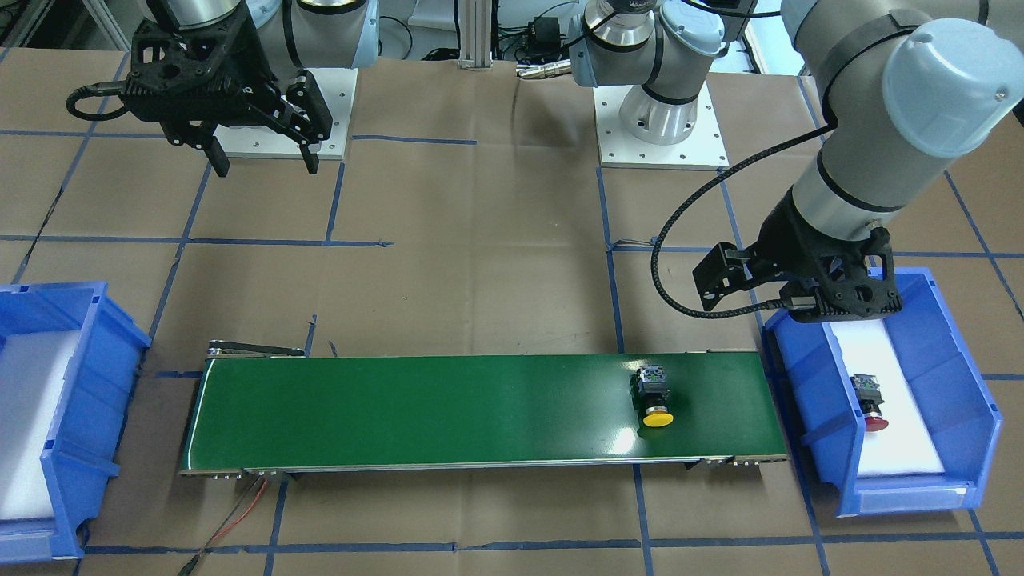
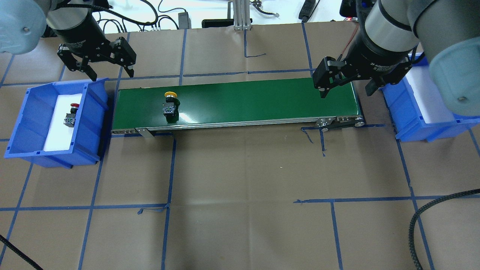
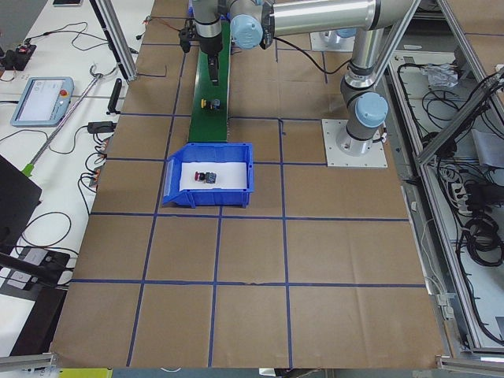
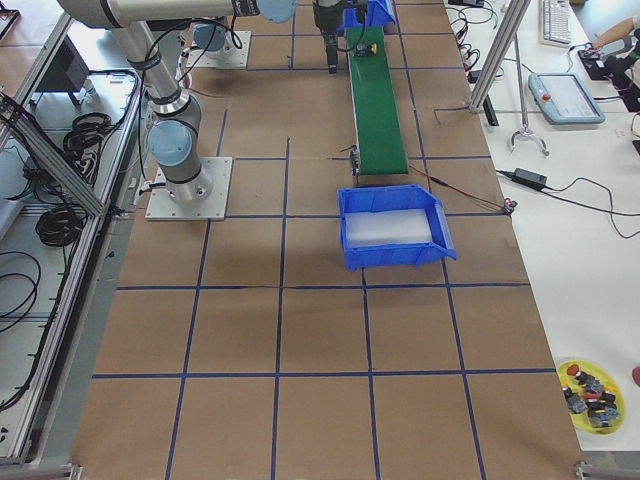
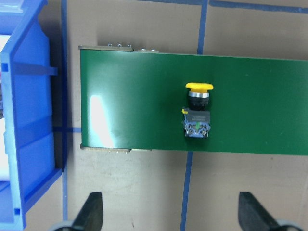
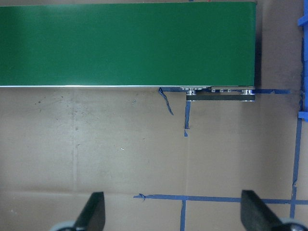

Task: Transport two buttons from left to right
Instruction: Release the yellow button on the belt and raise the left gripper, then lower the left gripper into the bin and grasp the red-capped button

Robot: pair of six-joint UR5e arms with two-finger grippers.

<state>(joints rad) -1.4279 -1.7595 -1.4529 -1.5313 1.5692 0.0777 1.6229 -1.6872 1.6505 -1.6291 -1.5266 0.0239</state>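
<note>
Black left claw (image 2: 110,74) and right claw (image 1: 266,166) gape wide, both empty.

Left gripper (image 2: 111,75) hangs pointing straight down, jaws wide apart. Right gripper (image 2: 345,93) hangs likewise, jaws wide apart.

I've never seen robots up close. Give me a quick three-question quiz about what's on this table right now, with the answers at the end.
1. Where does the black push-button with the yellow mushroom cap lie? A) between a gripper's fingers B) on the long green conveyor belt C) in a bin
2. True or false: the left gripper and the right gripper are both open, holding nothing.
3. Fill in: the black push-button with the red cap lies in the blue plastic bin on the robot's ____ side.
Key: 1 B; 2 true; 3 left.
</note>
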